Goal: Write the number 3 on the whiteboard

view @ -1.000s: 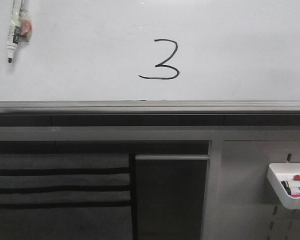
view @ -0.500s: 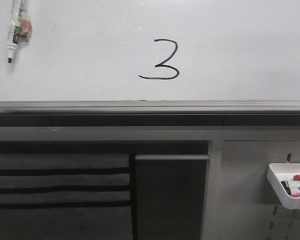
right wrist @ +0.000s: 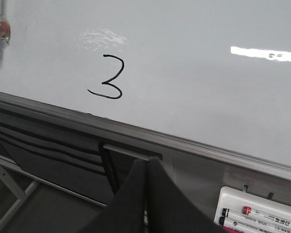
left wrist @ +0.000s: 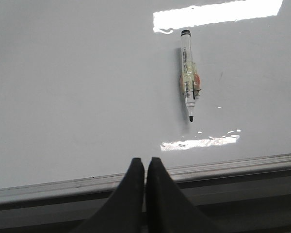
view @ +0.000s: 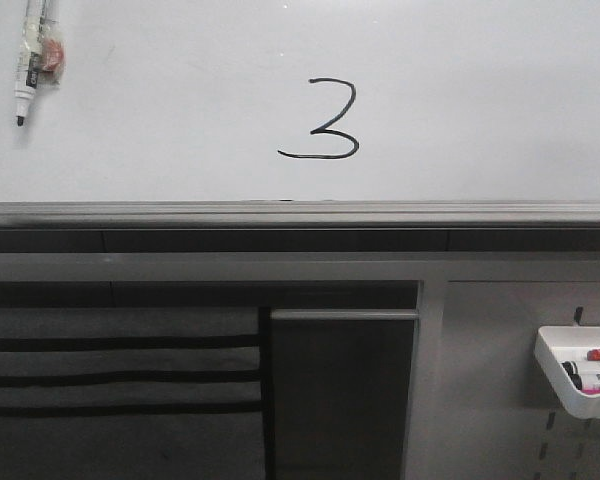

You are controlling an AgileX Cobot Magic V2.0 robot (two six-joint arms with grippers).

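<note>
A thin black number 3 (view: 325,120) is drawn on the white glossy whiteboard (view: 480,90), a little above its grey lower rail (view: 300,213). The right wrist view shows the same number 3 (right wrist: 108,77) on the whiteboard (right wrist: 208,87). A white marker (view: 24,62) with its black tip down sticks to the board at the upper left; it also shows in the left wrist view as the marker (left wrist: 188,82) on the whiteboard (left wrist: 77,87). My left gripper (left wrist: 145,160) is shut and empty, off the board near the rail. My right gripper (right wrist: 147,161) is shut and empty, below the rail.
A white tray (view: 580,385) holding markers hangs on the grey pegboard panel (view: 490,380) at the lower right; the tray (right wrist: 262,213) is well away from my right fingers. Dark shelving with black slats (view: 120,380) lies under the rail.
</note>
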